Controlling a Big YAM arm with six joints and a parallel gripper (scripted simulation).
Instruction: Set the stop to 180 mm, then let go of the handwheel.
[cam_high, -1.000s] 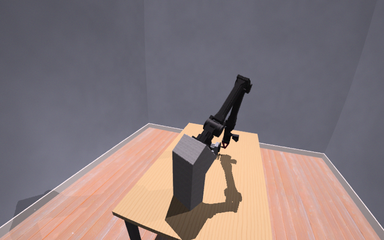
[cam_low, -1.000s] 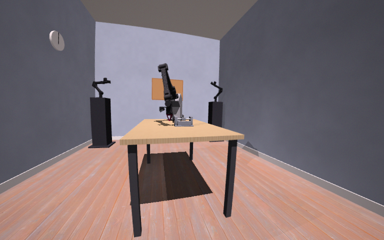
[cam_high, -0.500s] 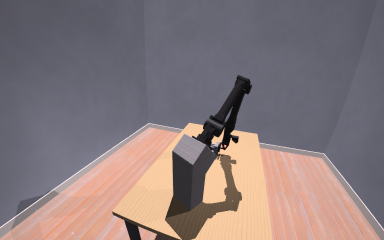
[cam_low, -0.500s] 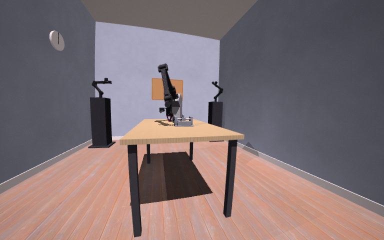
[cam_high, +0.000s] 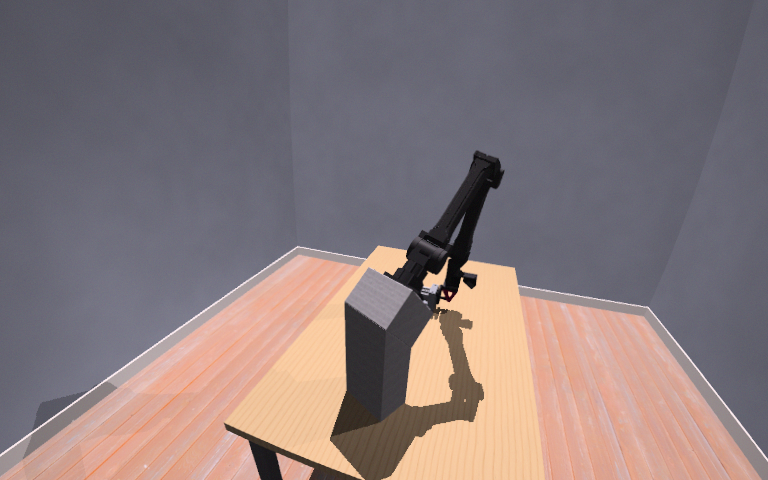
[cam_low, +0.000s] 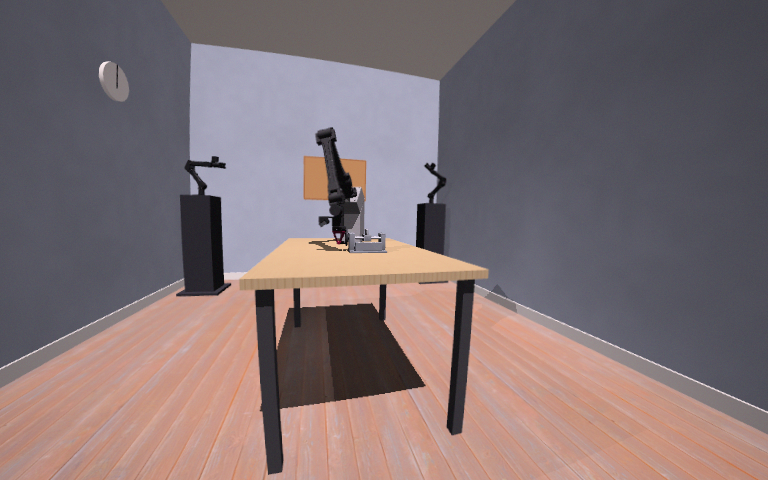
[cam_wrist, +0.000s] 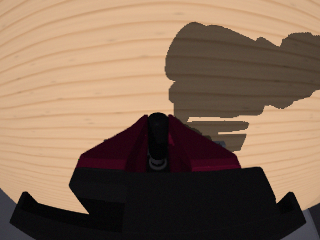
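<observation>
Room: grey walls, plank floor (cam_low: 566, 396), an orange board (cam_low: 317, 178) on the far wall, a round clock (cam_low: 113, 80) high on the left wall. Two black pedestals (cam_low: 201, 243) with small arms stand far left and far right.

Tabletop (cam_low: 362, 268): pale wood on dark legs. Far end carries a tall grey housing (cam_high: 376, 350) and, in front of it, a low grey stop fixture (cam_low: 367, 242).

Arm (cam_high: 461, 209): black, folded down beside the housing.

Claw (cam_wrist: 158, 140): red-tipped, low over the wood at the fixture's left end, clamped on a small dark knob. Judged to be the handwheel (cam_wrist: 158, 130); too small in the wide views to confirm.

Step in hand, by judgement: turning the handwheel to drive the stop. No scale is legible, so progress toward 180 mm cannot be told.

Next move calls for cranking without slipping, stopping on the mark, then opening the claw and backing off without nudging the wheel.
</observation>
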